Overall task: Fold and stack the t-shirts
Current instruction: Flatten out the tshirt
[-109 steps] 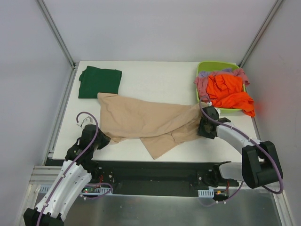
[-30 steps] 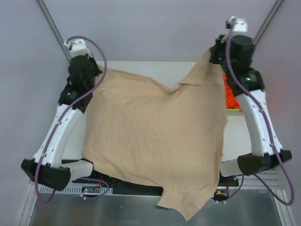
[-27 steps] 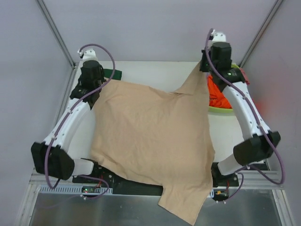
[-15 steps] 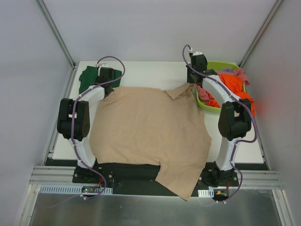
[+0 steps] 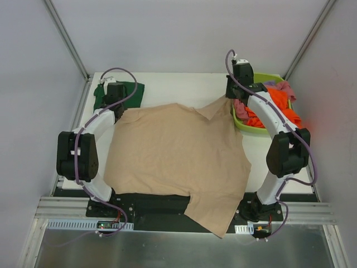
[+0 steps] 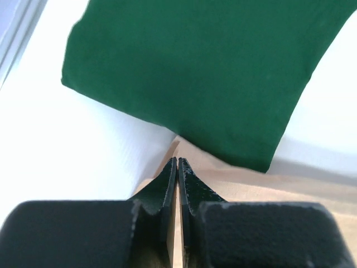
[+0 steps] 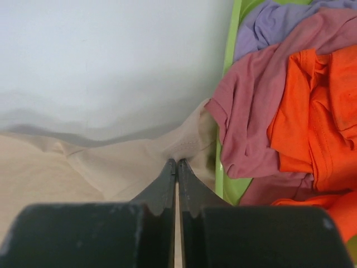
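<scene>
Pinching on the left: our left gripper [image 6: 177,162] has its jaws pressed together on a far corner of the beige t-shirt [image 5: 178,151]. Only a thin sliver of tan cloth shows between the fingers.
Right gripper: our right gripper [image 7: 177,162] is likewise closed narrow on the shirt's other far corner, and the cloth puckers into small folds at the fingertips.
Beige t-shirt: we see it spread open and mostly flat across the middle of the white table [image 5: 178,86], stretched between the two grippers along its far edge. A pointed flap rises toward the right gripper. Its near part runs past the table's front edge, over the black rail between the arm bases, and one tongue of cloth hangs lower on the right side.
Dark green t-shirt: the dark green t-shirt [image 6: 189,72] lies folded flat at the far left corner of the table, just beyond the left fingertips. The beige corner reaches its near edge, but we cannot tell whether the two cloths overlap.
Basket: the lime-green basket [image 7: 230,44] sits at the far right of the table, its rim just beside the right gripper and the pinched beige corner.
Basket contents: we see the orange t-shirt [image 7: 318,111] on the right, the pink t-shirt [image 7: 245,117] draped over the rim nearest the gripper, and the lilac t-shirt [image 7: 273,22] at the far end.
Arms: both arms reach forward along the shirt's left and right sides, with their elbows bent outward.
</scene>
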`<state>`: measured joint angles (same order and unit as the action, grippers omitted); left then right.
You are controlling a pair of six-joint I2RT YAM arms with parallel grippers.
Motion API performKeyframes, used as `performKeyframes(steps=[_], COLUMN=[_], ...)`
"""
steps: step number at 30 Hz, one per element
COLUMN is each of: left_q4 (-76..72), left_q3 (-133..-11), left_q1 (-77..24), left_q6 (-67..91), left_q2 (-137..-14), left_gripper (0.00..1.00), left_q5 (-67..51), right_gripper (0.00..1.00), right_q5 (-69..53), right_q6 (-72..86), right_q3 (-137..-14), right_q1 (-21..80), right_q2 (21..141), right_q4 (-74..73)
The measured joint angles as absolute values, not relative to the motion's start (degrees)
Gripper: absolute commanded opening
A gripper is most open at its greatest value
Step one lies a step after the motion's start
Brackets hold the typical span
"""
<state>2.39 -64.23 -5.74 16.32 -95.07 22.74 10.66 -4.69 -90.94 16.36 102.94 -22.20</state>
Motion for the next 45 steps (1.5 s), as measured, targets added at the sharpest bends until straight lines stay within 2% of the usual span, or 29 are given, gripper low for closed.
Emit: performKeyframes(steps=[6,11,12,13,15,17,18,19,20,23,25,32,35,39,45], left_q4=[2.13,3.81,4.01,4.47,5.65,7.01,7.68,8.34,8.91,10.9,11.49,13.32,13.08,13.45,14.04], left_q3=[-64.31,-68.86,-70.32,-72.03,-75.92,-79.33,-80.71,-81.54,-81.87,-81.69,-79.31,-63.09,-58.24,-52.05,-49.8], left_q1=[-3.27,-1.1,-1.02,-1.02,-1.04,-1.04,-1.04,-1.04,-1.04,-1.04,-1.02,-1.04,-1.04,-1.06,-1.06], left_q6=[17.19,16.82,16.51,16.03,14.72,13.98,13.63,13.61,13.67,14.98,16.95,25.87,28.01,29.89,31.2], left_q2=[-94.54,-99.07,-100.4,-101.8,-104.75,-107.02,-107.83,-108.25,-108.27,-107.2,-104.44,-85.06,-81.84,-82.41,-86.15], left_gripper=[0.0,0.0,0.07,0.26,0.47,0.78,0.91,0.99,0.99,0.99,0.99,0.99,0.99,0.99,0.99], left_q5=[22.83,24.64,25.39,26.24,27.64,28.51,28.82,28.95,29.04,28.47,26.7,15.18,10.59,6.04,3.92], right_gripper=[0.01,0.02,0.09,0.18,0.47,0.69,0.87,0.99,0.96,0.96,0.96,0.96,0.96,0.96,0.96], right_q5=[9.61,10.22,10.46,10.74,11.09,11.07,11.0,10.96,10.83,10.46,10.44,12.71,12.4,11.07,9.82], right_q6=[-2.72,-2.04,-1.93,-1.85,-1.37,-1.54,-1.34,-1.39,-1.65,-2.66,-3.11,-2.09,-1.45,-1.04,-0.32], right_q3=[-93.8,-104.44,-107.31,-110.32,-115.87,-121.34,-123.42,-124.88,-126.32,-126.63,-122.32,-88.68,-78.85,-72.05,-68.62], right_q1=[16.38,17.1,17.41,17.78,18.57,19.53,19.99,20.32,20.67,21.47,21.69,21.47,21.26,21.15,20.58], right_q2=[103.37,113.38,116.18,118.98,124.09,128.9,130.67,131.85,132.84,132.53,129.43,102.19,94.15,94.15,100.38], right_q4=[-24.05,-24.43,-24.69,-25.02,-25.89,-26.87,-27.42,-28.18,-29.12,-31.59,-31.86,-33.43,-32.69,-30.7,-28.56])
